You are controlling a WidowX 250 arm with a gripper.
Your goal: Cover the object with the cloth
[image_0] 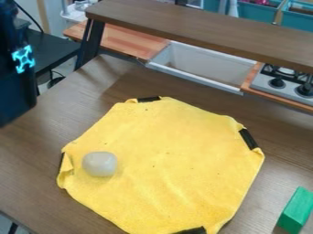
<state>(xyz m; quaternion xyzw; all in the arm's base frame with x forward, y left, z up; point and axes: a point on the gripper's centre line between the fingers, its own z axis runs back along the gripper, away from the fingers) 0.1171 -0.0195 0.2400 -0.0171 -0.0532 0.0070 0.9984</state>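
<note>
The small, rounded, whitish-grey object (99, 164) lies on top of the yellow fabric cloth (171, 151), near the left side of it. The object is not covered. The cloth is spread quite flat on the brown wooden bench (30, 183), and its left border is folded a little, just beside the object. On its borders there are black patches, at the top, left, right and bottom. The bottom of the cloth is cut by the view's edge.

The black robot arm (15, 87), with a light blue mark, is at the upper left, apart from the cloth. About the tool, I cannot tell if it is wide, narrow or holding something.

At the lower right lies a green block (296, 210), apart from the cloth. Behind, there are a brown raised shelf (202, 32), a pale sink (198, 64) and a grey stove (293, 84) with black knobs.
</note>
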